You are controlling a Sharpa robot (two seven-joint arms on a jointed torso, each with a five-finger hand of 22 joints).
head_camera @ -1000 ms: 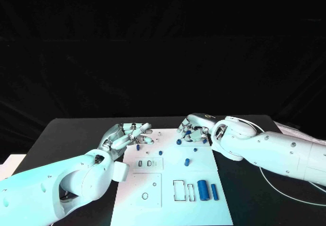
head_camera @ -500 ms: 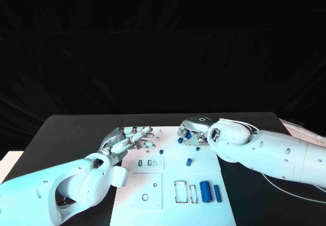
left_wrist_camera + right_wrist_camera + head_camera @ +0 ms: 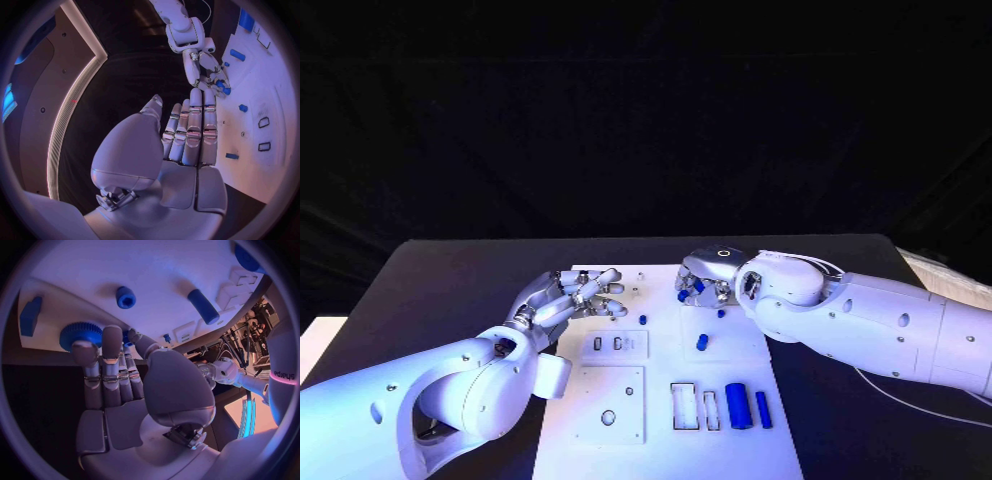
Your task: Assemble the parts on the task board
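Observation:
The white task board [image 3: 661, 370] lies in the middle of the black table. My right hand [image 3: 705, 281] is at the board's far edge and reaches around a small blue piece on the board, not yet gripping it; the piece also shows as a blue spot [image 3: 222, 89] in the left wrist view. My left hand [image 3: 583, 296] hovers over the board's far left corner, fingers stretched side by side [image 3: 190, 132], holding nothing. A short blue peg [image 3: 642, 320] and a blue cylinder [image 3: 702, 342] stand on the board between the hands.
Two larger blue cylinders [image 3: 737, 405] [image 3: 763, 409] lie beside rectangular slots [image 3: 682, 406] at the board's near right. A small blue piece [image 3: 721, 313] sits just under my right hand. A white cable [image 3: 906, 395] runs on the table to the right.
The whole picture has shifted a little, so the camera moved. The left hand keeps its place at the board's far edge, and the right hand has come down but does not hold the blue piece yet.

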